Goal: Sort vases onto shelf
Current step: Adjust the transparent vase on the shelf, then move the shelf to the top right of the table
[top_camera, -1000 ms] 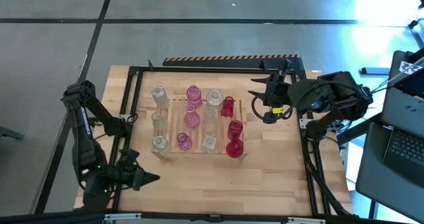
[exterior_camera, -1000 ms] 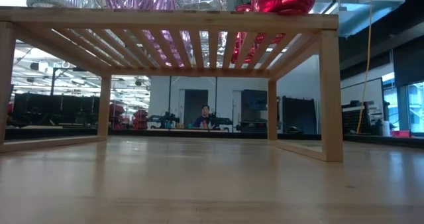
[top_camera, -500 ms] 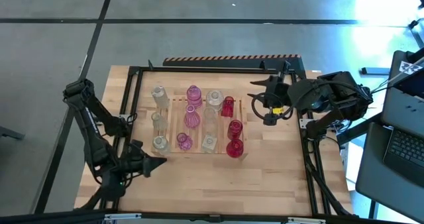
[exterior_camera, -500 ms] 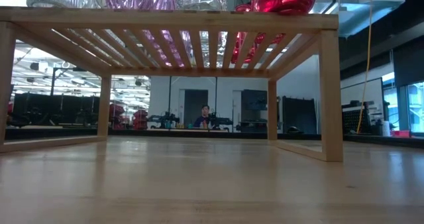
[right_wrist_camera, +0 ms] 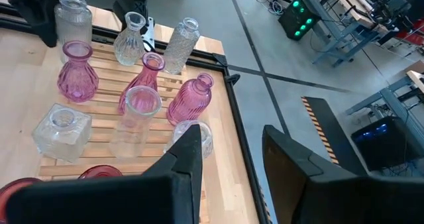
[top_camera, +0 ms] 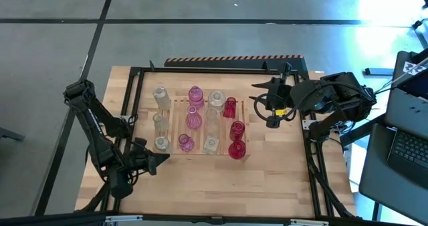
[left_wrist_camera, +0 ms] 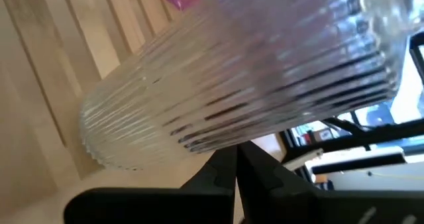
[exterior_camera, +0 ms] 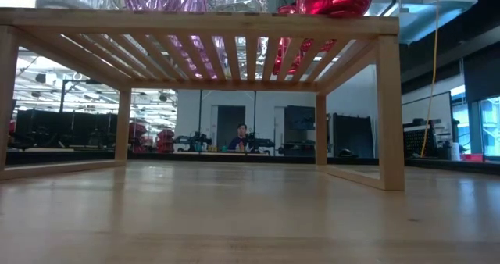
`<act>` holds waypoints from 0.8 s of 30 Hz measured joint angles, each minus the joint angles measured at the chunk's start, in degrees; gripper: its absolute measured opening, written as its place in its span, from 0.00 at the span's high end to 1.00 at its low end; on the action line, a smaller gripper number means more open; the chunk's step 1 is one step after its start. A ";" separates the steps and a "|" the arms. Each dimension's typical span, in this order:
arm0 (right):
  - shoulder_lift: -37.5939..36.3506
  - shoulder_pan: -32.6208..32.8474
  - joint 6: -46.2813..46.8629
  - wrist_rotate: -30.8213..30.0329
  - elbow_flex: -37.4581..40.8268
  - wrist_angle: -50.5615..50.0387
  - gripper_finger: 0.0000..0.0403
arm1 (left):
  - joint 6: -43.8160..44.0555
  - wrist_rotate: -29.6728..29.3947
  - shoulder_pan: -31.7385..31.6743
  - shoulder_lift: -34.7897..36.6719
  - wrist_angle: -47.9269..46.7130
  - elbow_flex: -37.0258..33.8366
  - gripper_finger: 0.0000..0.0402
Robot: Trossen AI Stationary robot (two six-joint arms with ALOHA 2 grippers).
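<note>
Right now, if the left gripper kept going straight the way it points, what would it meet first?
The left gripper, fingers shut, points at the clear ribbed glass vase standing at the near left corner of the light wooden slatted shelf. That vase fills its wrist view, so it would probably be met first.

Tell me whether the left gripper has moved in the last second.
Yes. In the high view the left gripper, fingers shut, has moved from the table's front-left corner toward the shelf, now close to the clear vase at its near-left corner.

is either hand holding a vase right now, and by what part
Nothing is held. The left hand is shut and empty beside a clear ribbed glass vase; the right hand is open and empty.
</note>
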State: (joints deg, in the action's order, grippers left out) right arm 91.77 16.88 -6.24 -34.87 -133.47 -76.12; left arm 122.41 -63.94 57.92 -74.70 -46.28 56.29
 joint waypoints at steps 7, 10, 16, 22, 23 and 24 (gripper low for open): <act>0.00 0.00 0.67 -0.02 0.00 0.04 0.74 | -0.02 0.01 -1.85 0.00 -3.91 0.00 1.00; 0.00 0.00 1.46 0.00 0.00 0.05 0.74 | 0.00 0.60 -1.80 0.00 -3.94 0.00 1.00; 0.00 0.00 1.67 2.03 0.00 0.04 0.74 | 0.02 4.07 1.27 1.00 -2.01 0.00 1.00; 0.00 0.00 1.78 3.26 0.00 -0.12 0.74 | 0.18 12.81 5.39 1.60 -0.23 0.00 1.00; 0.00 0.00 1.94 3.47 0.00 -0.30 0.74 | 0.20 14.71 5.89 1.60 -0.40 0.00 1.00; 0.00 0.00 2.02 3.59 0.00 -0.43 0.74 | 0.20 16.72 6.34 1.60 -0.91 0.00 1.00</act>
State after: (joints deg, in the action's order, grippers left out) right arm 91.77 16.88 -4.22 -31.29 -133.47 -76.54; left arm 122.61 -47.22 64.26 -73.10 -47.18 56.29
